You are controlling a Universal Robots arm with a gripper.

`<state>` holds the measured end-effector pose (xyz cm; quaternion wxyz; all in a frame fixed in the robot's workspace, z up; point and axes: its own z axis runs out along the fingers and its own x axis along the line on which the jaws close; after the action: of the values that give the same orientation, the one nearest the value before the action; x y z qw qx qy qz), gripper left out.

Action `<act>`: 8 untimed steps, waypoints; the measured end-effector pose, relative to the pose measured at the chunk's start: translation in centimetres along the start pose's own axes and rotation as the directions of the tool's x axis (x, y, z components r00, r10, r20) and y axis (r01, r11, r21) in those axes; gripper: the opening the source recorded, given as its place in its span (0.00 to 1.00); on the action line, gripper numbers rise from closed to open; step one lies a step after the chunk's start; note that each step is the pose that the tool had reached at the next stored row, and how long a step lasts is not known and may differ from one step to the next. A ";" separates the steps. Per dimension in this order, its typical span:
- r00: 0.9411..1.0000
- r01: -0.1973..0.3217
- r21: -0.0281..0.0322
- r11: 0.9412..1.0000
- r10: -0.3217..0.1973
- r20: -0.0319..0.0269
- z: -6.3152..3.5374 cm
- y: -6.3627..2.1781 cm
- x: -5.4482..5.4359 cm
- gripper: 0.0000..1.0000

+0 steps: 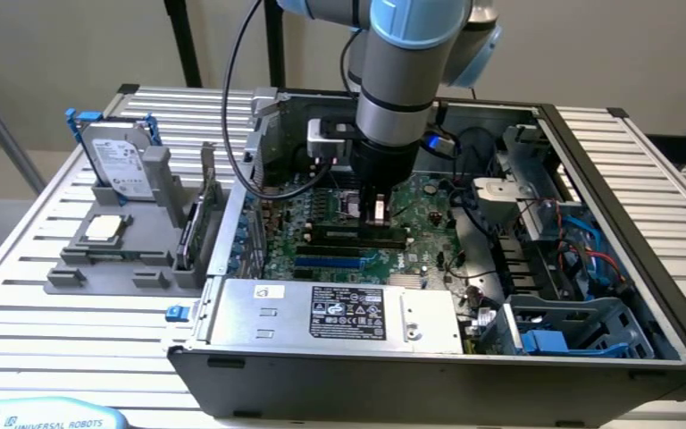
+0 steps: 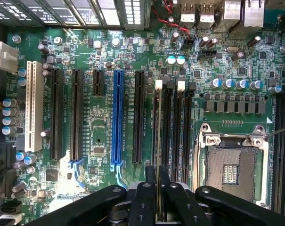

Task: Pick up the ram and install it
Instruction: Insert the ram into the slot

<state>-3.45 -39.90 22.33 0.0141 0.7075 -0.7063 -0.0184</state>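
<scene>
Jaws clamped around upright ram [image 2: 158, 155]

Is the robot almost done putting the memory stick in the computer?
Partway. The pick-up looks done: the gripper is shut on the ram, seen edge-on over the motherboard. It is lined up along a memory slot. Whether it is seated, I cannot tell.

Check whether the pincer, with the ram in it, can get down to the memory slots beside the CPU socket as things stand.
Probably yes. The pincer is shut on the ram, held edge-on right over the memory slots. The slots look unoccupied, and no cable crosses them; the CPU socket sits clear to one side.
</scene>
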 end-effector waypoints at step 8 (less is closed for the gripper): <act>1.000 0.000 0.000 1.000 0.000 0.000 0.05 0.00 0.0 0.15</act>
<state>-3.45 -39.90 22.28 0.0142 0.7074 -0.7064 -0.0184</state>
